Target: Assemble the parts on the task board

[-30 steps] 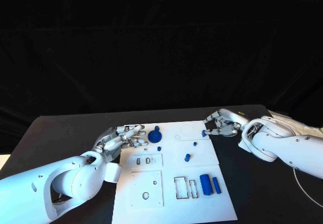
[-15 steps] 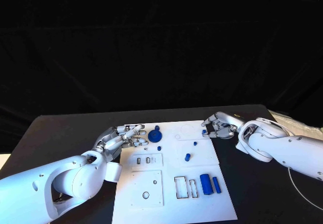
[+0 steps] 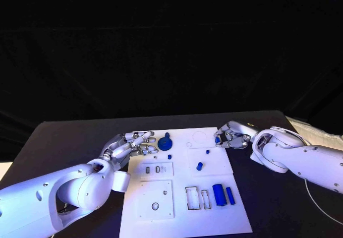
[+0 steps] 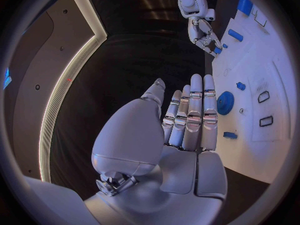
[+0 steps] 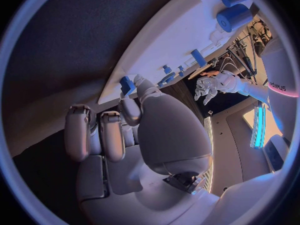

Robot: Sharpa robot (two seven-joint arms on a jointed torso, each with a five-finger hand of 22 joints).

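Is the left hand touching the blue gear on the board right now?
Apart. In the left wrist view, the left hand lies flat with fingers straight, and bare white board shows between its fingertips and the blue gear.

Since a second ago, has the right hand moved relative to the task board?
Yes. The right hand has slid slightly farther over the task board's far right edge, toward the board's middle, closing around a small blue part at its fingertips.

Task board (image 3: 187,198) mid-table (image 3: 57,139). Gear (image 3: 166,145) at far left by left hand (image 3: 134,144); right hand (image 3: 230,135) at far right edge; two cylinders (image 3: 223,195) near right.
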